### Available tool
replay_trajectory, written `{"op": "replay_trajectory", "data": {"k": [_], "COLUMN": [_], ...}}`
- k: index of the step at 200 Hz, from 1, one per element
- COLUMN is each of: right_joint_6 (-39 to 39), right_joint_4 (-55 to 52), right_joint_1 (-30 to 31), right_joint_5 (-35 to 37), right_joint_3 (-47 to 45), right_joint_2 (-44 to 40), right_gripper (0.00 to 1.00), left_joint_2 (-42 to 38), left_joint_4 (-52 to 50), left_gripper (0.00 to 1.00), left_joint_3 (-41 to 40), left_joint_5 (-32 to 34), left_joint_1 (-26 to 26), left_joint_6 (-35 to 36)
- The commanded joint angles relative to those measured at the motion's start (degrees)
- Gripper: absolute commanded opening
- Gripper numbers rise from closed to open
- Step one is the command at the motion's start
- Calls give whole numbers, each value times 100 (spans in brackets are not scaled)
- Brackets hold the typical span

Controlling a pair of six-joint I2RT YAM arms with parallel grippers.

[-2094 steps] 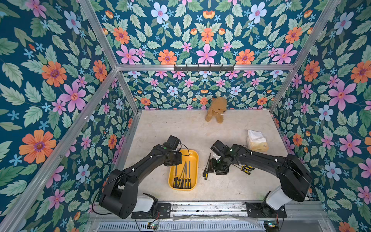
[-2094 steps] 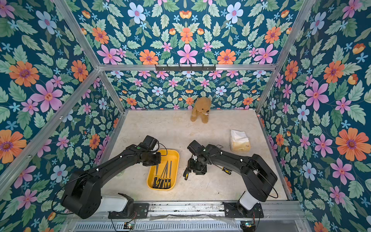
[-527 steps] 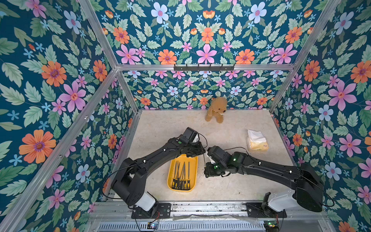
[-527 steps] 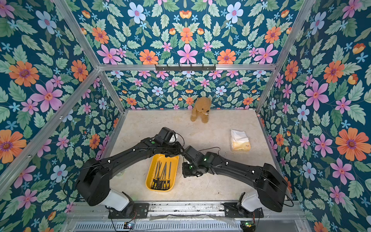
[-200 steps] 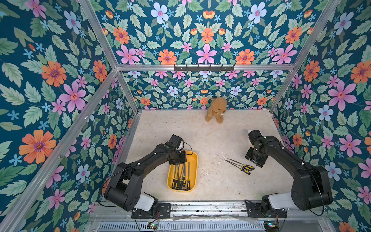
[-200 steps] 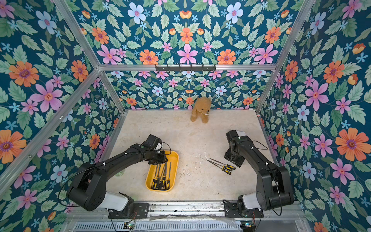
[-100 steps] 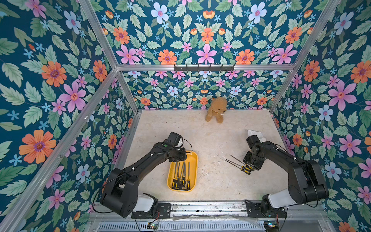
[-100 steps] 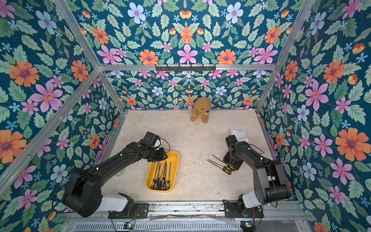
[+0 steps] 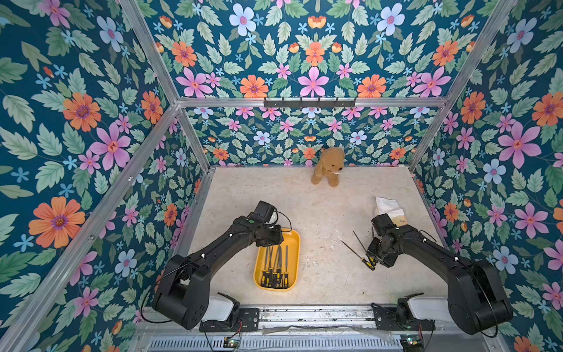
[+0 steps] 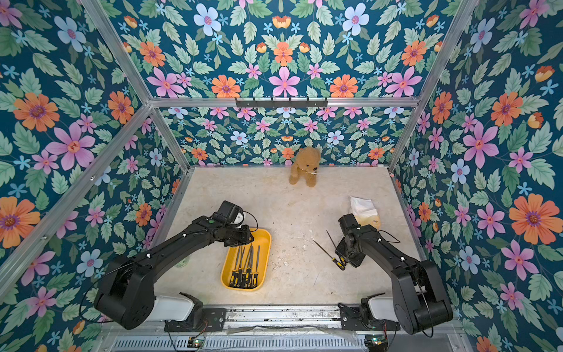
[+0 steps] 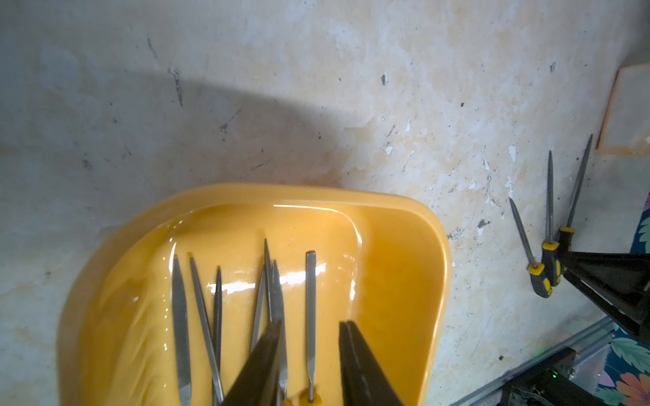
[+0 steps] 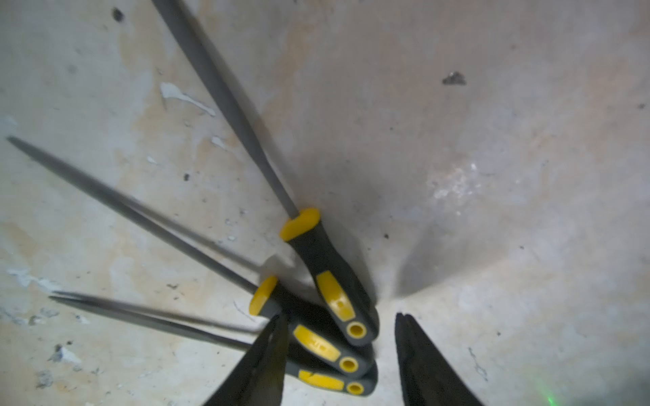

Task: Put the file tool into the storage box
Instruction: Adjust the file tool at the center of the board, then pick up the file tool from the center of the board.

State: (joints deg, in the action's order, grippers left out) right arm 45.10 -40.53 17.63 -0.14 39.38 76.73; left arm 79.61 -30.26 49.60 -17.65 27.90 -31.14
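**Tabletop scene, seen from above and from both wrists.** The storage box (image 9: 293, 243), a shallow yellow tray, is set on the table (image 9: 320, 210) in front of the left arm. In both top views its far end is covered by the left wrist. In the left wrist view the storage box (image 11: 397, 281) is cut off by the frame edge.

Stored files (image 9: 275, 268) are laid lengthwise in it, handles toward the robot. They overlap, so an exact count cannot be given. The left gripper (image 11: 310, 322) is held over the box with its jaws a little apart and nothing pinched between them.

Three loose files (image 9: 367, 264) are seen lying on the table well to the right of the box. They are fanned out, with their black-and-yellow handles bunched together. The right gripper (image 12: 340, 316) is placed at those handles, jaws spread to either side of the bunch. Part of the lowest handle is hidden by one finger (image 12: 267, 358), and whether any handle is touched cannot be told.

From above, the fingers are hidden under the right wrist, and one file is seen only as a tip beside it. The shafts are blurred in the right wrist view — one is cut off at the frame edge.

A tissue pack (image 9: 388, 208) lies just behind the right arm, partly covered by it. A teddy bear (image 9: 327, 167) is seated at the back wall.
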Motion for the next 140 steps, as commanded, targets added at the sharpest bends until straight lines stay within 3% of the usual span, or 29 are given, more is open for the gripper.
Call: {"op": "replay_trajectory", "data": {"k": [1,100,140], "right_joint_6": [-47,-416,-612], "right_joint_4": [-117,154,-67], "right_joint_1": [8,-137,-145], "right_joint_5": [120,209,435], "right_joint_3": [107,159,325], "right_joint_2": [126,782,639], "right_gripper": [52,33,8], "left_joint_2": [-9,-87,-83], "left_joint_4": [20,19,-9], "left_gripper": [34,33,32], "left_joint_3": [-21,-100,-2], "left_joint_5": [-1,48,16], "left_joint_1": [5,5,5], "left_joint_6": [40,91,98]}}
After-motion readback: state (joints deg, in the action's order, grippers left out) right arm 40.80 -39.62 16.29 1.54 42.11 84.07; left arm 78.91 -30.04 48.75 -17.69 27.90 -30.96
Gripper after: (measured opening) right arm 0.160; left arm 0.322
